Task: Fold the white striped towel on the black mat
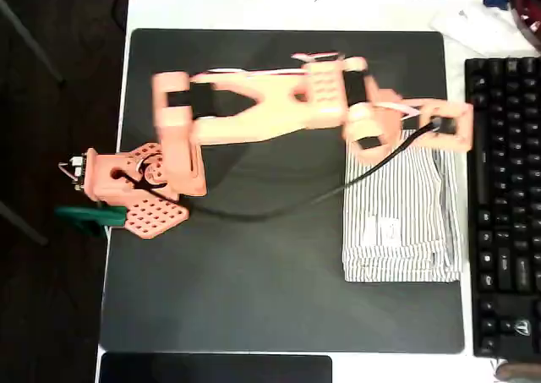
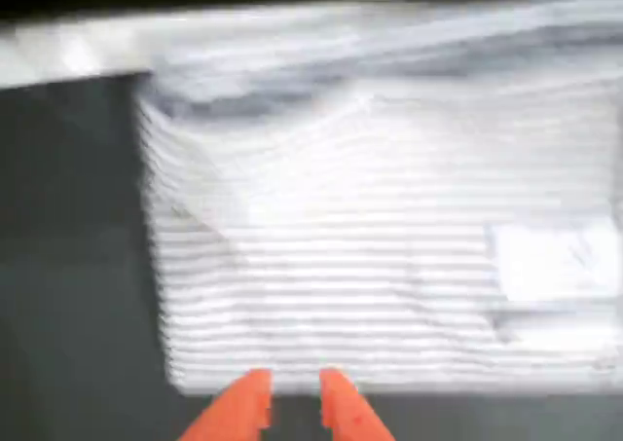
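The white striped towel (image 1: 397, 222) lies folded into a narrow rectangle on the right part of the black mat (image 1: 254, 298), its small white tag (image 1: 387, 229) facing up. My orange arm stretches rightward across the mat, and the gripper (image 1: 452, 129) hangs over the towel's far edge. In the blurred wrist view the two orange fingertips of the gripper (image 2: 294, 397) stand a narrow gap apart, with nothing between them, at the near hem of the towel (image 2: 370, 266). The mat (image 2: 68, 266) shows on the left and the tag (image 2: 555, 261) on the right.
A black keyboard (image 1: 503, 205) lies just right of the mat, close to the towel. A smaller black slab (image 1: 215, 370) sits at the bottom edge. The arm's base (image 1: 139, 184) and a green clamp (image 1: 84, 216) are at the mat's left edge.
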`<action>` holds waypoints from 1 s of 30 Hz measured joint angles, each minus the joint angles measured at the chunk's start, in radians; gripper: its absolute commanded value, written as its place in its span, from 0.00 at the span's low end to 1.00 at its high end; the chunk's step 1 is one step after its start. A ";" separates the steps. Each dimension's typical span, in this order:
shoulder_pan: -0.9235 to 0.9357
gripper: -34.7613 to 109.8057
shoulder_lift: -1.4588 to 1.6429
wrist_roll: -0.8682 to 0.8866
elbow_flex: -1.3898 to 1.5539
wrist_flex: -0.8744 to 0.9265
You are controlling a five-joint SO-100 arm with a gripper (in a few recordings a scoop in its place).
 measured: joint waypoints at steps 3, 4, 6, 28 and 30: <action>0.038 0.24 0.189 -0.014 0.209 -0.054; 0.049 0.24 0.250 -0.026 0.273 -0.072; 0.063 0.24 0.364 -0.034 0.393 -0.091; 0.107 0.24 1.399 -0.109 1.321 -0.184; 0.107 0.24 1.439 -0.109 1.355 -0.189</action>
